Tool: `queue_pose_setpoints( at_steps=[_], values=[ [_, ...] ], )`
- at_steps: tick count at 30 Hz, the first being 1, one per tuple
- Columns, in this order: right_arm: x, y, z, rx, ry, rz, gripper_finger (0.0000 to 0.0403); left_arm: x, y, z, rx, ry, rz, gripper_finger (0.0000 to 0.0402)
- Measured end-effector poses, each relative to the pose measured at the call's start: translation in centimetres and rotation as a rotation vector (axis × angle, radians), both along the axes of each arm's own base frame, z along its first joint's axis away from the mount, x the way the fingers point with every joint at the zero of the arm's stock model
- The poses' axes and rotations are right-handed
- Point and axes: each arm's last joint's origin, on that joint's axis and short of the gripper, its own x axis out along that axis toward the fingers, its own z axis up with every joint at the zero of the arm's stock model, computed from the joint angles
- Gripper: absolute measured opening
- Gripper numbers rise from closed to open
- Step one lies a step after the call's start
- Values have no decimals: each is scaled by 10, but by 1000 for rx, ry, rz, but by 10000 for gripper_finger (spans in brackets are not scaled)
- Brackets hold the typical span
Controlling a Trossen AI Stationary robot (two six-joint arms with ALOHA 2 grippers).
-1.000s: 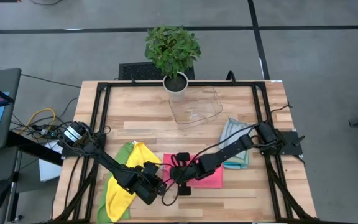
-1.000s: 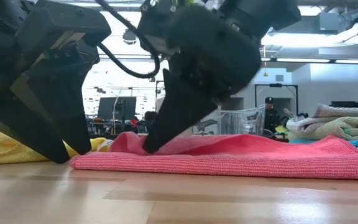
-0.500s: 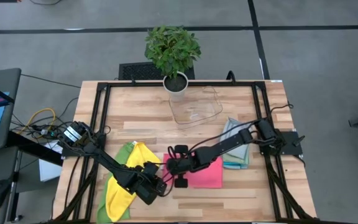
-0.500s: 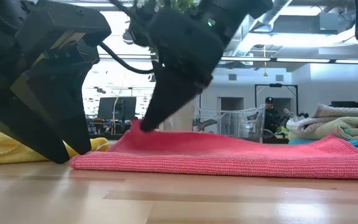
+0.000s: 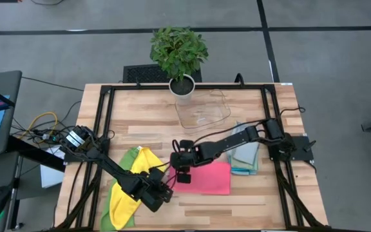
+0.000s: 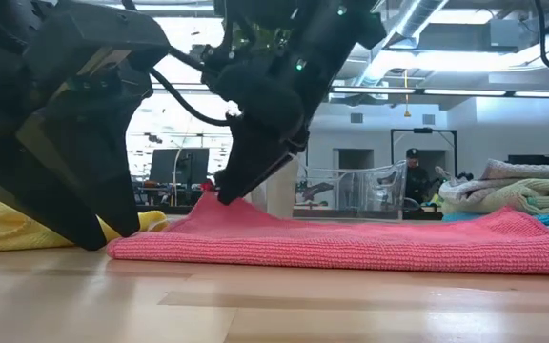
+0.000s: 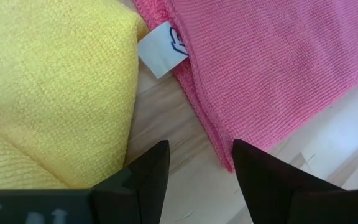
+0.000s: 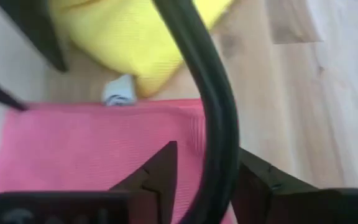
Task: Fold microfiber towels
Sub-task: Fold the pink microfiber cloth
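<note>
A folded pink towel (image 5: 210,178) lies flat on the wooden table. My right gripper (image 5: 180,171) stands at its far left corner (image 6: 204,194), fingers apart (image 8: 205,150), with a black cable running between them. My left gripper (image 5: 166,192) is open over bare wood (image 7: 201,144), between the pink towel's near left corner (image 7: 229,158) and a yellow towel (image 5: 140,183). The yellow towel lies on a green one (image 5: 117,207). A white tag (image 7: 163,51) sticks out from the pink towel's edge. My right gripper comes slanting down from the table's right, and its fingertips (image 6: 223,194) are level with the pink towel's far left corner, which stands a little raised. The fingers are apart. Whether they still touch the cloth I cannot tell.
A stack of folded pale grey and teal towels (image 5: 247,154) lies to the right of the pink one. At the far side stand a clear plastic tray (image 5: 203,109) and a potted plant (image 5: 180,59). Black frame rails (image 5: 105,122) run along the table's edges.
My right gripper has gone toward the far edge and slightly left, rising a little. It drew the pinched top layer of the pink towel with it, so the raised peak of cloth moved to the far left corner. Its fingers have parted there.
</note>
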Motion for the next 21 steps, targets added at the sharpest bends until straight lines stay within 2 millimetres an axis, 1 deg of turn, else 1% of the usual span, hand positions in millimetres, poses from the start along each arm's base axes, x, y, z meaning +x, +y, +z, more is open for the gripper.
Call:
queue_pose_setpoints(
  at_steps=[5, 8, 10, 12, 13, 16, 19, 21],
  values=[
    [2, -16, 0, 7, 10, -50, 174, 0, 0, 0, -5, -1, 8, 174],
    [-1, -22, 8, 13, 23, -60, 185, 0, 0, 0, -11, 5, -1, 174],
    [-8, -25, 25, 47, 31, -42, 188, 0, 0, 0, -21, 2, 12, 174],
    [-17, -25, 48, 87, 25, 2, 189, 0, 0, 1, -29, 4, 12, 174],
    [-24, -24, 61, 96, 19, 20, 188, 0, 0, 2, -34, 4, 4, 174],
    [-54, -18, 93, 98, 8, 64, 181, -1, 0, 9, -59, 5, -25, 174],
    [-95, -10, 111, 127, 5, 69, 172, -2, 2, 24, -68, -21, -56, 174],
    [-123, -2, 113, 169, -1, 44, 167, -4, 5, 34, -56, -39, -62, 174]
  ],
)
